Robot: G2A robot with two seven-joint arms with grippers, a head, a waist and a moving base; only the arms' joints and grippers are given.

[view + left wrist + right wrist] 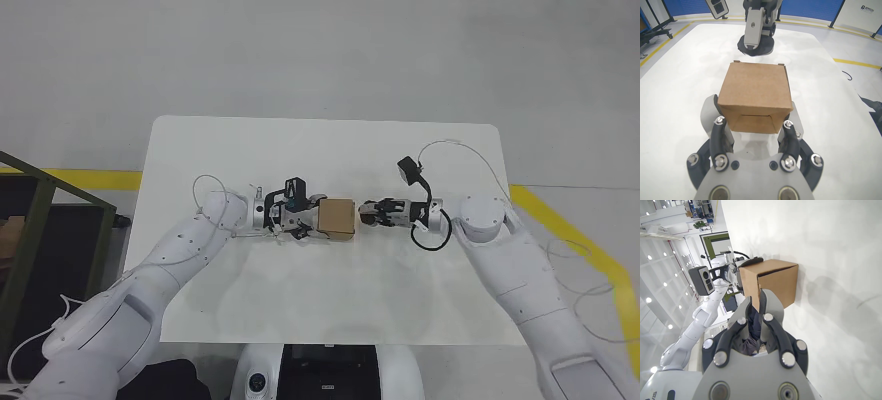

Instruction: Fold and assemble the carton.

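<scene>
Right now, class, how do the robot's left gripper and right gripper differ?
The left gripper is spread wide, fingers clamping the carton's sides; the right gripper is nearly closed, holding nothing. The left gripper's fingers sit side by side; the right gripper is turned on edge, one finger above the other. Both face the carton from opposite ends.

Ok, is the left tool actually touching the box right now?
Touching. In the left wrist view the left tool has the box between its fingers, both pressed against its sides with no gap showing.
</scene>
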